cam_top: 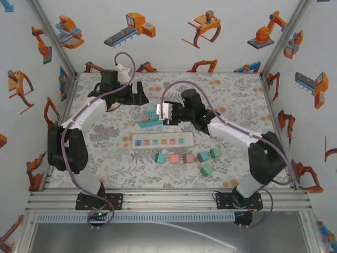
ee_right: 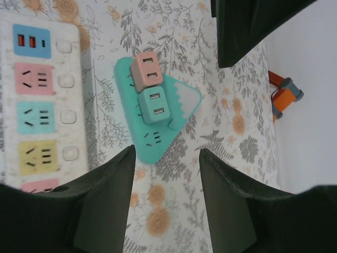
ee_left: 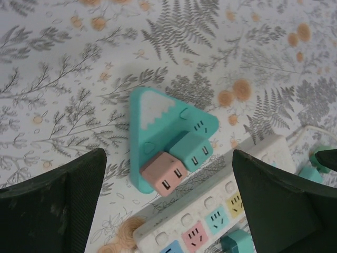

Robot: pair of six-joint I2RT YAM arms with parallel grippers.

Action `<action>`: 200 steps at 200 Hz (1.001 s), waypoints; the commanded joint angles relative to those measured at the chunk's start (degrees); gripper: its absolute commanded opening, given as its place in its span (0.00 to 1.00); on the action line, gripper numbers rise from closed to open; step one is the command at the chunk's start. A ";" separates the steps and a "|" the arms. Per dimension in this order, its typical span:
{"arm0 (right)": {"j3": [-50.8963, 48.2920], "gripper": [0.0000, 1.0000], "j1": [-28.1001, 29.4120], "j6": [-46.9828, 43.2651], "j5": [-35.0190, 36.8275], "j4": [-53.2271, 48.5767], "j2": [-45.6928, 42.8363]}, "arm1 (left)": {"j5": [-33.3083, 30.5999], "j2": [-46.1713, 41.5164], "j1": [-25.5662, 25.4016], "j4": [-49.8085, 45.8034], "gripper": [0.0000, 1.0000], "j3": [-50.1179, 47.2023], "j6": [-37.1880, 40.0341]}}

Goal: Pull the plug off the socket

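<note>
A teal triangular socket (cam_top: pixel 149 119) lies flat on the floral table, just behind the white power strip. A pink plug (ee_left: pixel 164 173) and a teal plug (ee_left: pixel 190 150) sit side by side in the socket (ee_left: pixel 152 118). My left gripper (cam_top: pixel 140 98) hovers behind and to the left of it; in the left wrist view this gripper (ee_left: pixel 168 158) is wide open, its fingers either side of the plugs and clear of them. My right gripper (cam_top: pixel 162 114) is close on the socket's right. It (ee_right: pixel 166 153) is open and empty, with the socket (ee_right: pixel 181 105) and both plugs just ahead of its tips.
The white power strip (cam_top: pixel 162 140) with coloured outlets lies in front of the socket. Several loose pink and teal plugs (cam_top: pixel 181 158) sit in a row nearer the arms, one more (cam_top: pixel 206 169) in front. Metal frame posts and printed walls close the table in.
</note>
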 commanded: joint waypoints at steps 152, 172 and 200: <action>24.98 0.48 -2.64 -7.42 -16.13 -10.70 28.81 | -4.31 13.84 -0.62 -7.85 0.83 4.57 -5.33; 26.09 0.47 -2.64 -7.48 -16.58 -11.36 30.26 | -3.94 15.02 -0.89 -8.10 0.82 5.11 -5.77; 28.15 0.44 -2.64 -7.57 -17.91 -13.28 31.50 | -3.30 16.54 -1.19 -8.39 0.80 5.99 -7.23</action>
